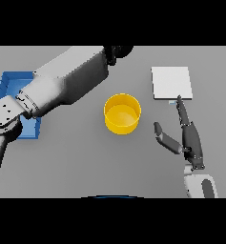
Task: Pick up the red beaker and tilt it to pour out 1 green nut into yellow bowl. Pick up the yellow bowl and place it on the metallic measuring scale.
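Head view: left arm (62,86) stretches across the table (86,162) over a blue tray (9,81), its hand (118,51) too hidden to judge; scale (171,82) lies far right, bowl (122,113) mid-table; right hand (188,138) released, fingertip touching the scale's near edge

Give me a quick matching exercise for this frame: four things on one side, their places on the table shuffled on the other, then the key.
Things:
1. yellow bowl
2. scale
3. blue tray
4. right robot hand

Places:
A. far left, partly under the left arm
B. middle of the table
C. right side, fingers straight, tips next to the scale's near edge
D. far right, beyond the right robot hand

Pairs: 1-B, 2-D, 3-A, 4-C
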Controlling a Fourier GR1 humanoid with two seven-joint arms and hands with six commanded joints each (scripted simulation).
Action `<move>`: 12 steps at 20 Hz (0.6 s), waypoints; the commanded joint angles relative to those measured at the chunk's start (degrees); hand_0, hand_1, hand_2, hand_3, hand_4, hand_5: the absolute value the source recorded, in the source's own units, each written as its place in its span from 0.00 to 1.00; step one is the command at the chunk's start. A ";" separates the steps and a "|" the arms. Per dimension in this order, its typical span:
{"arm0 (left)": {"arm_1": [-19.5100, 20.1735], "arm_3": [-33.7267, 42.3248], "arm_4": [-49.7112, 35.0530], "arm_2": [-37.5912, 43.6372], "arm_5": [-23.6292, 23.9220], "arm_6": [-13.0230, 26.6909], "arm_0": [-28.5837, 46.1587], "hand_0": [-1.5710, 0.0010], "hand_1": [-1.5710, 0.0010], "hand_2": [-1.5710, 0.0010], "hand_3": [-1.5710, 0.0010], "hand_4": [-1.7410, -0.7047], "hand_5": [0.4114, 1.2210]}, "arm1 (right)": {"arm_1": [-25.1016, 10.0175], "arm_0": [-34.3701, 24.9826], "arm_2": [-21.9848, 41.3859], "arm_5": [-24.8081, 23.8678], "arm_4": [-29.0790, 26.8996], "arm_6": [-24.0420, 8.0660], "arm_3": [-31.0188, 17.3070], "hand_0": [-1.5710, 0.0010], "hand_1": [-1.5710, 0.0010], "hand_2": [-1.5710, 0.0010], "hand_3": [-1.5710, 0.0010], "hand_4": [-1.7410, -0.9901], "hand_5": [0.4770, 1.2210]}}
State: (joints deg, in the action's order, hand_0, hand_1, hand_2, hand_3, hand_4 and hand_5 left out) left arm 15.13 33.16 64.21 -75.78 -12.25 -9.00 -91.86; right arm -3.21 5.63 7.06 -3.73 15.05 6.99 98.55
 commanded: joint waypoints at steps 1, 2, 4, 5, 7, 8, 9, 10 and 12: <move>0.49 -1.78 -0.67 1.00 1.69 0.44 -1.31 0.00 0.00 0.00 0.25 0.01 1.00 | 0.36 0.05 0.25 -0.04 0.06 0.10 -0.28 1.00 1.00 1.00 1.00 0.77 0.25; 0.82 -5.06 -2.29 3.10 2.49 2.10 -2.92 0.00 0.00 0.00 0.20 0.01 1.00 | 0.46 0.30 0.66 0.01 0.40 0.67 -0.08 1.00 1.00 1.00 1.00 0.77 0.25; 2.35 -9.91 -7.49 8.43 3.00 2.35 -6.22 0.00 0.00 0.00 0.13 0.01 1.00 | 0.60 0.44 0.34 0.48 -0.62 1.03 -0.66 1.00 1.00 1.00 1.00 0.77 0.25; 2.87 -13.04 -10.44 11.34 2.93 3.90 -6.89 0.00 0.00 0.00 0.10 0.01 1.00 | 0.67 0.23 0.34 0.31 -0.58 1.47 -0.76 1.00 1.00 1.00 1.00 0.78 0.24; 5.57 -16.89 -19.20 19.25 3.32 5.82 -6.81 0.00 0.00 0.00 0.07 0.01 1.00 | 0.56 -0.86 0.49 -1.08 1.39 -0.02 -1.62 1.00 1.00 1.00 1.00 0.79 0.22; 6.98 -18.95 -23.79 23.48 4.01 7.37 -7.02 0.00 0.00 0.00 0.09 0.01 1.00 | 0.15 -0.92 0.54 -1.48 2.22 -0.18 -1.41 1.00 1.00 1.00 1.00 0.80 0.22; 8.32 -20.39 -27.74 26.80 4.54 8.35 -6.76 0.00 0.00 0.00 0.10 0.00 1.00 | 0.24 -1.64 0.75 -1.75 2.71 -0.33 -1.51 1.00 1.00 1.00 1.00 0.80 0.21; 9.55 -22.20 -31.32 29.68 5.29 9.80 -6.35 0.00 0.00 0.00 0.11 0.00 1.00 | 0.40 -2.06 0.71 -1.23 2.00 -0.52 -1.83 1.00 1.00 1.00 1.00 0.80 0.21; 13.07 -24.81 -37.86 34.34 7.70 10.22 -4.06 0.00 0.00 0.00 0.09 0.00 1.00 | 0.80 -2.26 -0.05 0.22 -1.07 0.92 -2.32 1.00 1.00 1.00 1.00 0.84 0.20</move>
State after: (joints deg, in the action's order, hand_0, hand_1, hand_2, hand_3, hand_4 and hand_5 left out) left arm 28.32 8.29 26.21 -41.55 -4.69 1.22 -95.84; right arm -2.42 3.39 7.01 -3.52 13.97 7.92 96.23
